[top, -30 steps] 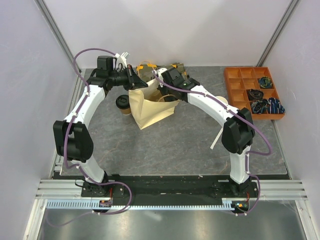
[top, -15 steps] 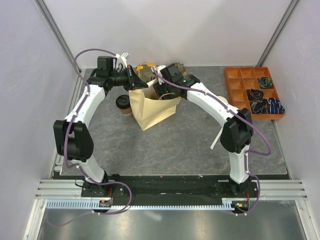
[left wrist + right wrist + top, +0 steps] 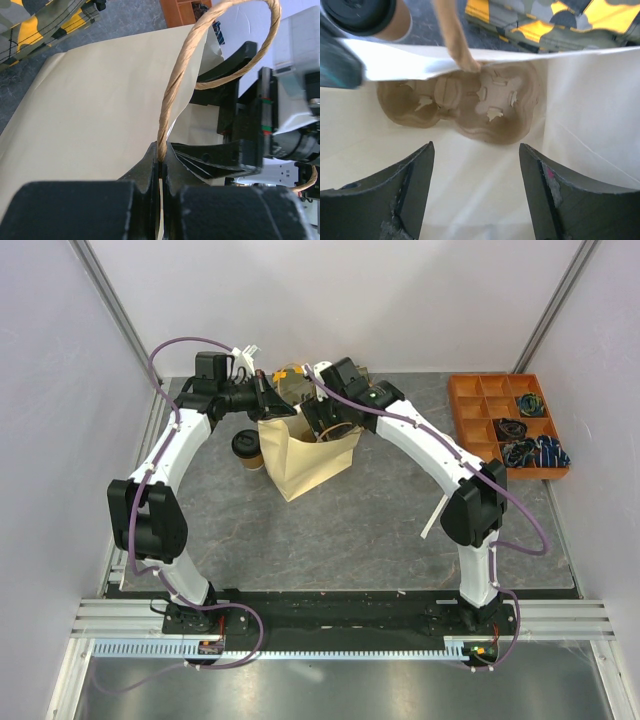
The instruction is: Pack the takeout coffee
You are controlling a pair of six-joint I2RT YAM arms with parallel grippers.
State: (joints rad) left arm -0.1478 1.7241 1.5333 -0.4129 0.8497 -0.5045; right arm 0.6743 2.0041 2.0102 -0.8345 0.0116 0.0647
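Looking down from the top camera, I have the paper bag [image 3: 305, 458] standing open near the middle of the table [image 3: 380, 530], toward 12 o'clock from the arm bases. The takeout coffee [image 3: 246, 447], a tan cup with a black lid, stands upright on the table just outside the bag, on the bag's 9 o'clock side. It is not inside. In the right wrist view the same cup shows in the 11 o'clock corner, beyond the bag's rim.

My left tool [image 3: 161, 161] is pinched narrow on the paper handle [image 3: 172, 90], a twisted loop that rises from the far wall of the bag. The fingers meet on the cord at its base, and the bag wall is drawn toward 9 o'clock.

My right tool [image 3: 475, 165] sits in the mouth of the bag, fingers spread wide with nothing between them. Under it, a pulp cup carrier [image 3: 465, 107] lies flat on the bottom of the bag, both holes vacant.

A camouflage-patterned object [image 3: 545, 20] lies behind the bag at 12 o'clock. An orange compartment tray [image 3: 456, 415] with small dark items sits well apart at 2 o'clock.
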